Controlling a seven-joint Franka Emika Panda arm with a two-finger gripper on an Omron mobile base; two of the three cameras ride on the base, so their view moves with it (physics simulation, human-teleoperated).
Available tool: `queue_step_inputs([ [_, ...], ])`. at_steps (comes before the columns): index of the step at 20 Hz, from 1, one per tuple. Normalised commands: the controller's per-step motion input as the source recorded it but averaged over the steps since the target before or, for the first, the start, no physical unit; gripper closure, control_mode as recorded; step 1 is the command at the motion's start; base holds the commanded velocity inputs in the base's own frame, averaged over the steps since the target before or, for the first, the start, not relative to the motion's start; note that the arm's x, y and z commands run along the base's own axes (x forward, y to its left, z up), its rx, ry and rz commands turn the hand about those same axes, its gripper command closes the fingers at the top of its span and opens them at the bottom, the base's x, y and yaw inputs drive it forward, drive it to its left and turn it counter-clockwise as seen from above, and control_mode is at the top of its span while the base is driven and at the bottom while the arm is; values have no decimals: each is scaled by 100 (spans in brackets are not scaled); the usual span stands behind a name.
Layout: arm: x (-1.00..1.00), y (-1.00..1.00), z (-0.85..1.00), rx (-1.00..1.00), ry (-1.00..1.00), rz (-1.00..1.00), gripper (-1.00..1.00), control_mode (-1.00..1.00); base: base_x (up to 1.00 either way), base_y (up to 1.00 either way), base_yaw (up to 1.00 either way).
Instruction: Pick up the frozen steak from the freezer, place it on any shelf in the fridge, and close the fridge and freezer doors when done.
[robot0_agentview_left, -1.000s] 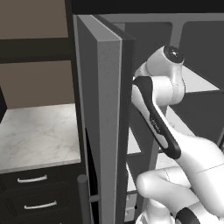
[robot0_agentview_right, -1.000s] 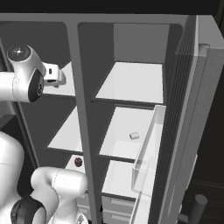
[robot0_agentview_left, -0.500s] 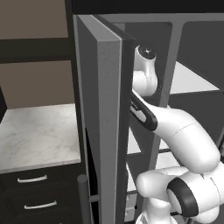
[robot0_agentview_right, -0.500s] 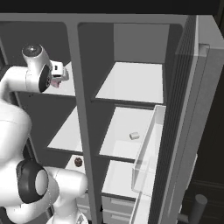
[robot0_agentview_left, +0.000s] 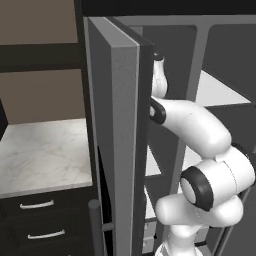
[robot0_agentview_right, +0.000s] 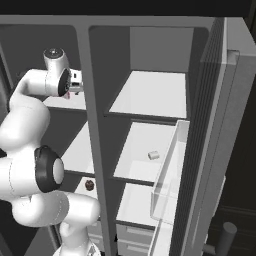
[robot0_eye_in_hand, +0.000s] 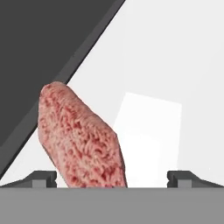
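- The pincer (robot0_eye_in_hand: 112, 177) stands wide open and grips nothing; its two tips sit far apart at the bottom of the hand view
- The steak (robot0_eye_in_hand: 81, 138) lies on a white shelf (robot0_eye_in_hand: 175, 78) between the tips, closer to the left one; whether it touches that tip I cannot tell
- In the right base view the hand (robot0_agentview_right: 74, 82) reaches into the freezer (robot0_agentview_right: 60, 75) at its upper shelf
- Both doors stand open: freezer door (robot0_agentview_left: 117, 140), fridge door (robot0_agentview_right: 220, 145)
- A white lump (robot0_agentview_right: 153, 155) rests on a fridge shelf; a dark ball (robot0_agentview_right: 90, 185) sits low in the freezer
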Motion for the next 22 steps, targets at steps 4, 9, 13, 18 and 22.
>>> queue_step_inputs([
  [4,37,5,-27,-7,0,0,-100,-100,0,0,0],
  [9,4,4,-58,-10,0,0,100,-100,0,0,0],
  [13,0,0,-30,-2,-1,2,100,-100,0,0,0],
  [18,-4,0,0,0,0,0,100,-100,0,0,0],
  [22,-72,-13,2,2,-11,0,100,-100,0,0,0],
])
